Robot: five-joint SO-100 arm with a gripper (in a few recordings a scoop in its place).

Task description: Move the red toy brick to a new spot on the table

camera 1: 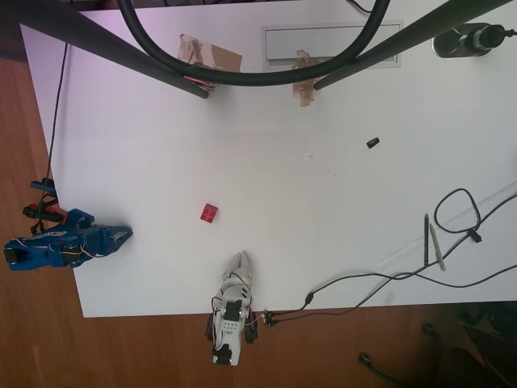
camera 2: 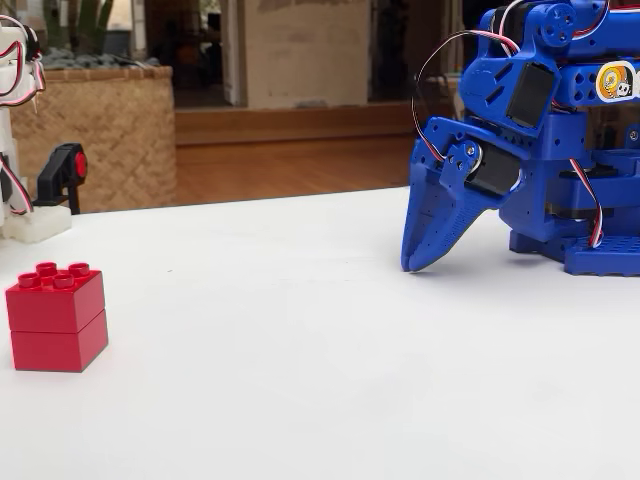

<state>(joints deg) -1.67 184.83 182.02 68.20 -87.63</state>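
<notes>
Brick: the red toy brick (camera 1: 209, 212) sits alone on the table (camera 1: 323, 242), a little left of centre and below the middle in the overhead view; in the fixed view it stands upright at the lower left (camera 2: 56, 316), studs up, with bare white surface on every side.
Gripper: the blue gripper (camera 1: 123, 235) rests at the table's left edge in the overhead view, tip pointing right toward the brick but well apart from it. In the fixed view its tip (camera 2: 418, 262) points down, touching or almost touching the tabletop at right of centre. The fingers look closed together with nothing between them.
Open room: a wide white stretch runs from the brick to the right and upward in the overhead view.
Edges: the brick lies nearer the bottom edge than the top one.
Other things: a small black piece (camera 1: 372, 143) sits upper right; a ruler (camera 1: 468, 220), pens (camera 1: 431, 241) and cables (camera 1: 380, 283) crowd the lower right; brown tape patches (camera 1: 212, 55) sit near the top edge.
</notes>
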